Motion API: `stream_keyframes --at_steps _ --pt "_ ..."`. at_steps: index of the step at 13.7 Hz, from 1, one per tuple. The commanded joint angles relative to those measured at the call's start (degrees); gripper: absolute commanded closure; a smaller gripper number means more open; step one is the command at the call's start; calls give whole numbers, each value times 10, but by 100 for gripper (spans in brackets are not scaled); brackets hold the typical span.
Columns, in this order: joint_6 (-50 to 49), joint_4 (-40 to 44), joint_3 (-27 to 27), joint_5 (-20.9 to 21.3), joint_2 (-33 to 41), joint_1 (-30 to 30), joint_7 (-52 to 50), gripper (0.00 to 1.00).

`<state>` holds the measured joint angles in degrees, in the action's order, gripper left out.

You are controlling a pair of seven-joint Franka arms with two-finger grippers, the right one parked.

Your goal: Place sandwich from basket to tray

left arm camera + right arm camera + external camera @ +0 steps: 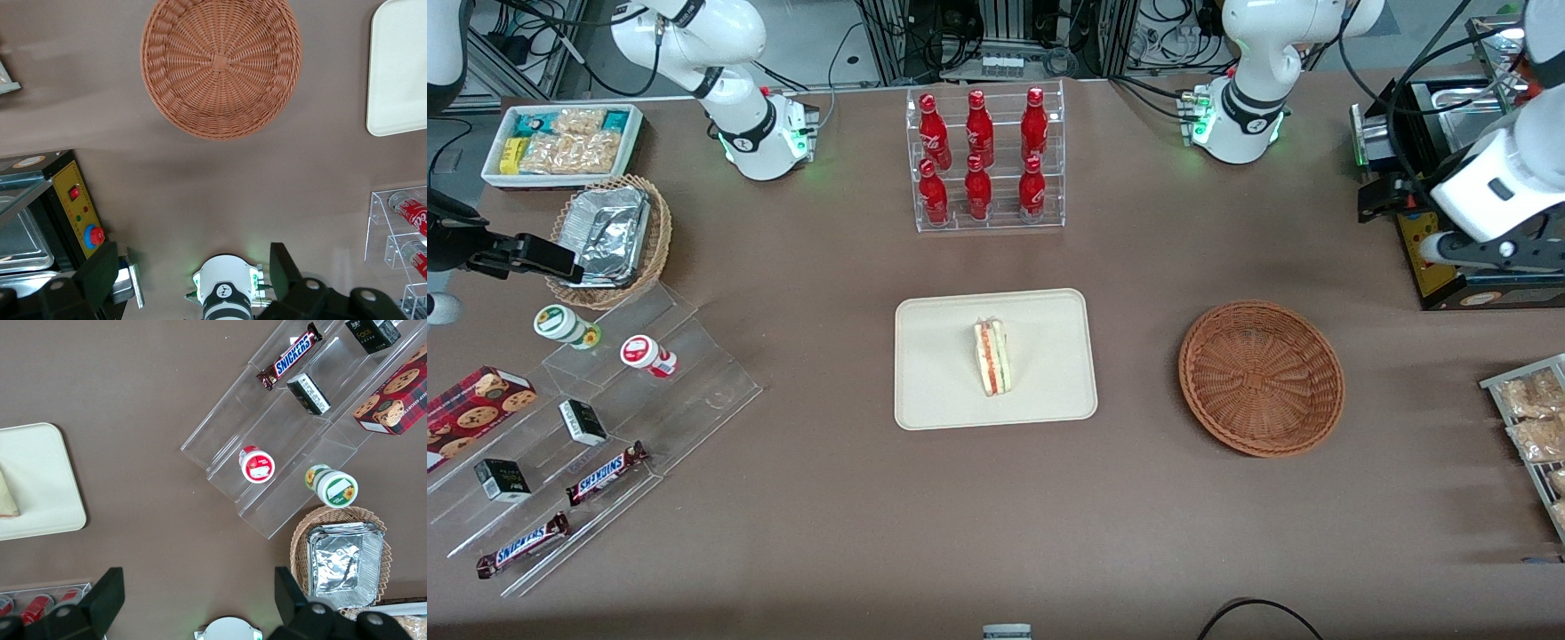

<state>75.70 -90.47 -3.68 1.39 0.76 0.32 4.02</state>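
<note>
The sandwich (991,357), a pale wedge with red and green filling along its edge, lies on the cream tray (934,382) in the middle of the table. Part of the tray (400,67) shows in the left wrist view, and the right wrist view shows the tray (33,487) with a corner of the sandwich (8,500). The reddish-brown wicker basket (1261,378) (220,63) stands empty beside the tray, toward the working arm's end. My gripper (1494,255) (193,267) hangs open and empty, high above the table, farther from the front camera than the basket.
A clear rack of red bottles (987,160) stands farther back than the tray. A black appliance with a yellow panel (1440,258) sits under my gripper. Snack packets on a rack (1534,427) lie at the working arm's end. Acrylic steps with snacks (596,418) and a foil-tray basket (609,240) stand at the parked arm's end.
</note>
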Motion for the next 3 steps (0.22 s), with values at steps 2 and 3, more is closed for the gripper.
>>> stream_keyframes --at_steps 2,3 --pt "-4 1 14 -2 18 1 8 0" --pt "-2 0 19 -2 19 1 8 0"
